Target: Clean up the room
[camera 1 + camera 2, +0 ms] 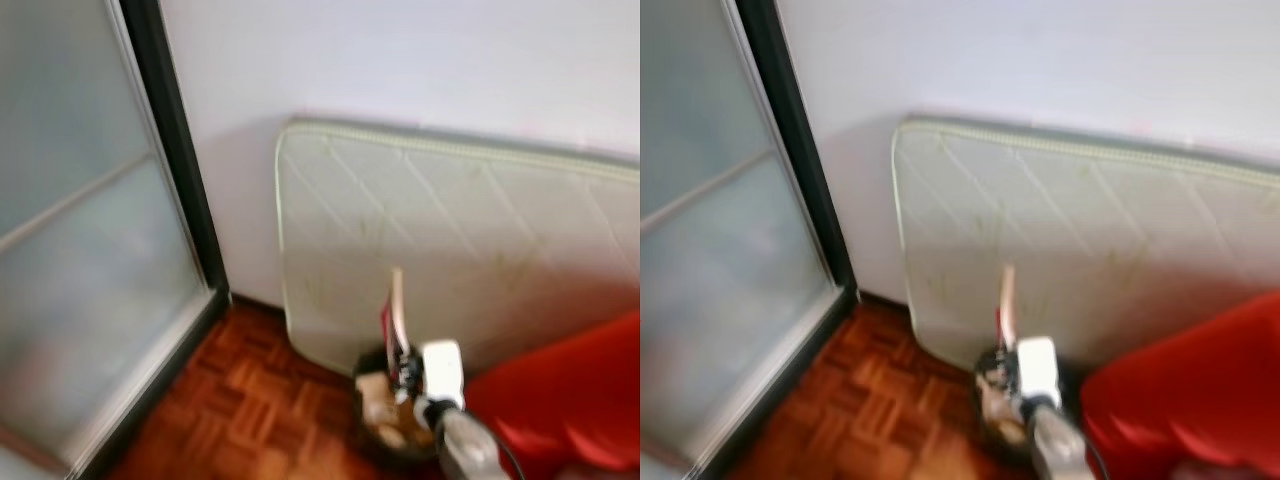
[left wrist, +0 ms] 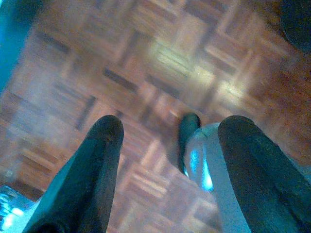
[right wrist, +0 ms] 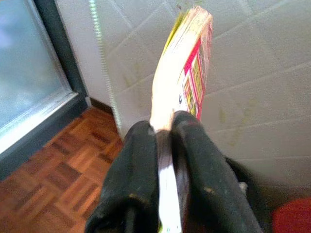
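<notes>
Pinched partway up its body in the right gripper (image 3: 165,131), the thick book (image 3: 182,68) could slip beside the bin (image 1: 375,415).

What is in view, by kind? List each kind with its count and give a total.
Mattress: 1
Red fabric item: 1
Dark bin: 1
Book: 1
Glass door: 1
Grippers: 2, right gripper shut on the book, left gripper open above the floor
Total: 7
</notes>
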